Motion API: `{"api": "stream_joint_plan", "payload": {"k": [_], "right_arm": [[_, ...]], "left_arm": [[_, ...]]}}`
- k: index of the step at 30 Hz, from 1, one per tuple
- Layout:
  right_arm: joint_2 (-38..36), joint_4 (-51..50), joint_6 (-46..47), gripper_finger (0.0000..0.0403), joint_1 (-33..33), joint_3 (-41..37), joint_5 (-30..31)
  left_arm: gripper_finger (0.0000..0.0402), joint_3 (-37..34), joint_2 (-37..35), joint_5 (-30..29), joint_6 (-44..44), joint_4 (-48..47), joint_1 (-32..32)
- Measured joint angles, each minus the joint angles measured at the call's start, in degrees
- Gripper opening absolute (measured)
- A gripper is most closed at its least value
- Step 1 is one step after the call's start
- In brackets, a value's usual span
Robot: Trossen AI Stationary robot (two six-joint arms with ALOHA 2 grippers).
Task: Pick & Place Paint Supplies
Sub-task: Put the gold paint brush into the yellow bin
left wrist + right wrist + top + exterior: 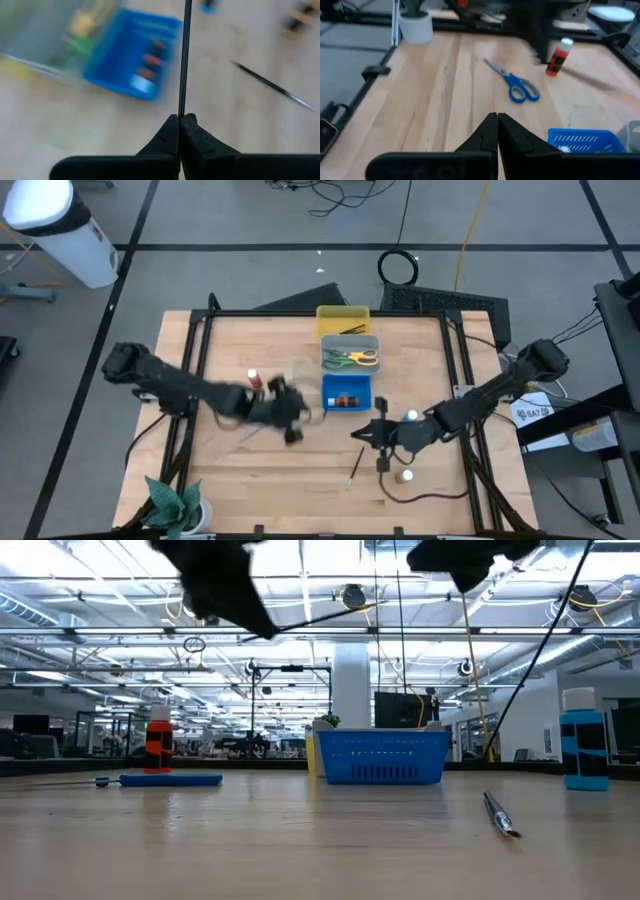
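Carrying a thin dark brush [185, 55] clamped in my left pincer [180, 119], with the blue tray [131, 55] just ahead, I judged a fast, tilted approach wisest.

We find one thin dark brush [184, 55] clamped at its end in the closed left gripper [180, 120], lifted off the table. A second brush [354, 469] lies flat toward the near edge. The red bottle [254, 381] stands upright left of centre; blue-handled scissors [517, 86] lie flat beside it. The blue bottle [584, 749] stands upright toward the right edge.
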Motion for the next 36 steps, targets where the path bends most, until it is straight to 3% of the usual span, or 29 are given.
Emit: {"api": "stream_joint_plan", "payload": {"k": [3, 9, 17, 22, 29, 36], "right_arm": [[-3.6, 0.5, -0.2, 0.0000, 0.0, -2.7, 1.1], [-7.7, 1.2, -0.7, 0.0000, -0.1, -7.7, 1.8], [-8.6, 3.8, -4.5, 0.0000, -2.3, -10.8, 1.6], [-8.5, 3.7, -4.5, 0.0000, -3.7, -11.0, 1.6], [-8.5, 3.7, -4.9, 0.0000, -4.8, -11.0, 1.6], [-8.5, 3.6, -5.1, 0.0000, -4.8, -11.0, 1.6]], "left_arm": [[0.0001, 0.0, -2.5, 0.6, 6.2, 0.3, 8.1], [0.0001, 0.0, -3.3, 9.8, 20.2, 4.3, 26.3], [0.0000, 0.0, 2.8, 26.9, 26.5, 25.5, 44.6], [0.0000, 0.8, 10.9, 34.6, 26.5, 34.2, 48.8], [0.0008, 9.1, 20.5, 34.2, 26.3, 29.0, 50.7], [0.0073, 12.1, 22.4, 32.3, 25.2, 23.6, 50.5]]}}
